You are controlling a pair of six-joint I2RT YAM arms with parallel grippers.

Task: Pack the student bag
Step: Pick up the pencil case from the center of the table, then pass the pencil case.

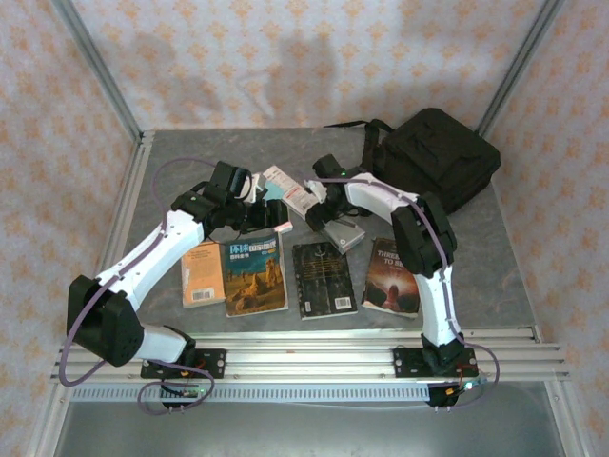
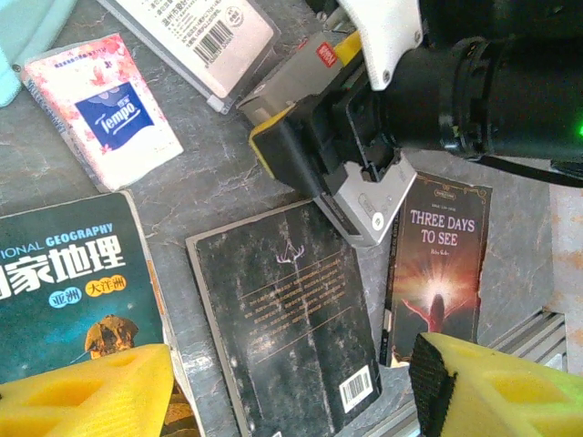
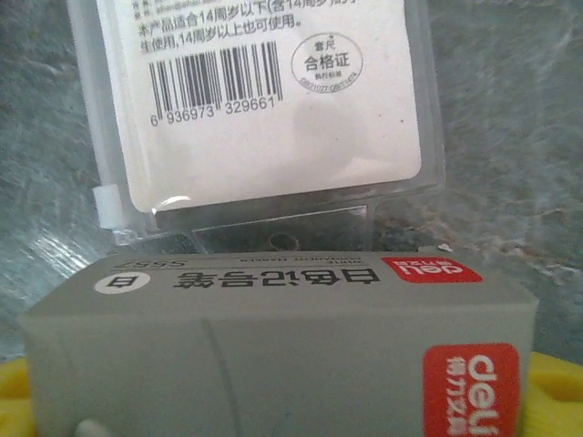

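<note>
The student bag (image 1: 433,157) lies at the far right corner of the surface (image 1: 495,257), behind the right arm and apart from both hands. The right hand (image 2: 308,96) straddles a grey box (image 3: 273,355) with a red label. A yellow pad (image 3: 557,393) stands at each side of the box, but I cannot tell whether they pinch it. Just beyond the box lies a clear plastic pack (image 3: 264,100) with a barcode. The left hand (image 2: 291,401) hangs spread near a tissue pack, with nothing between its fingers. To the right of a black book lies a dark book (image 2: 437,264) titled "Three Days to See". To its left is a geography book (image 2: 64,273), and an orange book (image 1: 202,273) ends the row on the left. The tissue pack (image 2: 109,109) lies farther back, near the plastic pack.
</note>
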